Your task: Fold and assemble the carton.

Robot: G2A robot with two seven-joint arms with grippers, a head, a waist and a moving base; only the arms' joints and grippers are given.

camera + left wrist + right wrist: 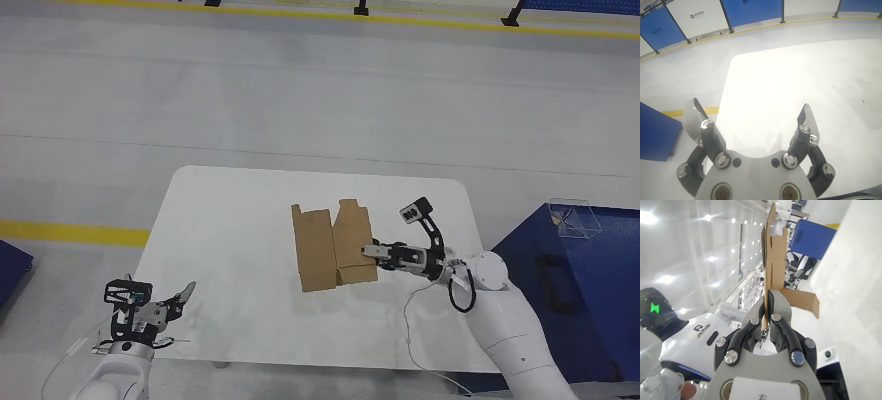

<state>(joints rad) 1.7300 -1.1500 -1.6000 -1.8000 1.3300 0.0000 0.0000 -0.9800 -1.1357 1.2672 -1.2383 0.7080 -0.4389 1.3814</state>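
Observation:
A flat brown cardboard carton (330, 248) hangs over the middle of the white table (230, 230), its flaps sticking out at both ends. My right gripper (372, 251) is shut on the carton's edge nearest the right arm. In the right wrist view the carton (775, 262) runs edge-on away from the right gripper (767, 296), with one flap (802, 303) bent out to the side. My left gripper (183, 296) stands open at the table's near left corner, apart from the carton. In the left wrist view the left gripper (751, 107) has nothing but bare table between its fingers.
A blue cabinet (575, 280) stands right of the table with a clear plastic container (573, 215) on top. Another blue cabinet (657, 132) sits on the floor to the left. Yellow floor lines (75, 233) run past the table.

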